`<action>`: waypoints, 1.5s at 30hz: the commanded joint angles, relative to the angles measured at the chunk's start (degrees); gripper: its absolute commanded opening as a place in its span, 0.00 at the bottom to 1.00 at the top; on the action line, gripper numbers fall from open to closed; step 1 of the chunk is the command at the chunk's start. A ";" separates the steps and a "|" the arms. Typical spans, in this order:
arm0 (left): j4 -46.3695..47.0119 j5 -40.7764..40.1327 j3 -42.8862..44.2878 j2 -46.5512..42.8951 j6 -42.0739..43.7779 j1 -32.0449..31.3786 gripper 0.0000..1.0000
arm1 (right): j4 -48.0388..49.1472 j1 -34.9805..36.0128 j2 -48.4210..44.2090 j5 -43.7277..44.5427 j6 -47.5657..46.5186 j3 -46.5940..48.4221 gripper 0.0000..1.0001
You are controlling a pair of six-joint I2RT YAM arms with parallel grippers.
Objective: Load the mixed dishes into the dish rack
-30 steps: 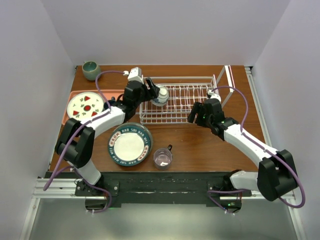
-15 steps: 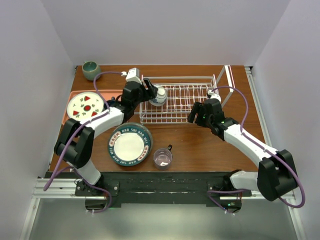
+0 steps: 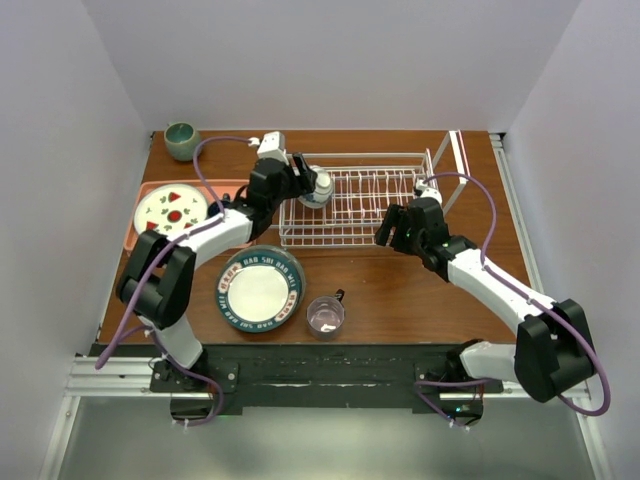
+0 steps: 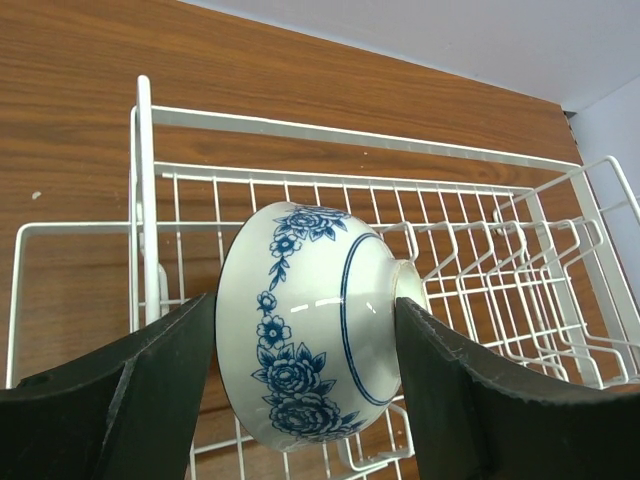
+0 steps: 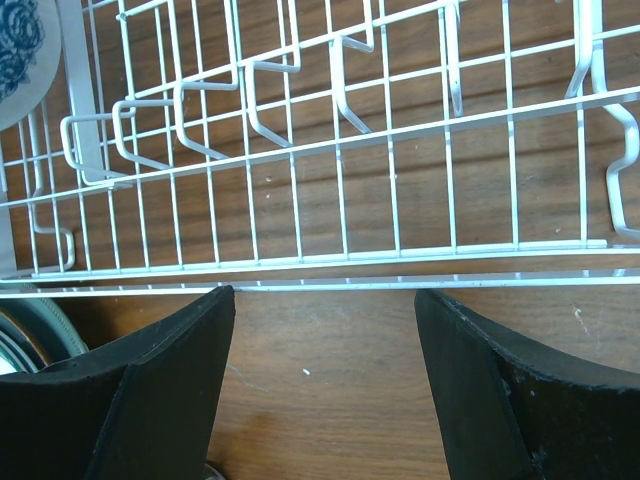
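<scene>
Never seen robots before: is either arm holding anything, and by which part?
The left arm's jaws hold the blue-and-white bowl on its side, one at the rim, one at the foot. The right arm's jaws hold nothing.

The big plate [image 3: 260,288] has white letters going all the way round its blue-green rim. They are capital letters, set in short groups. From above they look too small and blurry to read for sure.

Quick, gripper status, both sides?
Left gripper: closed on the small blue-and-white bowl.
Right gripper: open, holding nothing.
</scene>
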 commanded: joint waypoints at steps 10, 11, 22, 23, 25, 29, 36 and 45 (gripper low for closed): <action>-1.14 -1.14 7.17 6.96 4.40 0.52 0.00 | 0.00 -0.63 0.99 3.96 -0.03 -1.78 0.76; -1.41 -1.49 7.44 7.14 4.40 0.52 0.00 | 0.08 -0.72 0.99 4.05 -0.03 -1.78 0.76; -12.83 -10.80 12.88 8.81 4.75 -1.06 0.35 | 0.44 -0.72 1.69 3.61 0.06 -1.86 0.76; -13.44 -11.59 13.67 9.07 5.02 -1.23 0.37 | 0.44 -0.81 1.52 3.53 0.15 -1.86 0.76; -14.33 -11.86 14.03 9.60 5.11 -1.50 0.45 | 0.44 -0.72 1.51 3.61 0.15 -1.95 0.76; -16.61 -12.30 15.70 10.92 5.02 -1.50 0.58 | 0.26 -0.81 1.16 3.79 0.06 -2.04 0.76; -20.56 -15.46 16.67 11.80 4.76 -1.59 0.68 | 0.26 -0.81 1.08 3.70 0.15 -2.13 0.76; -22.06 -18.19 17.20 12.33 5.20 -2.20 0.84 | 0.44 -0.81 1.43 3.44 0.15 -2.04 0.76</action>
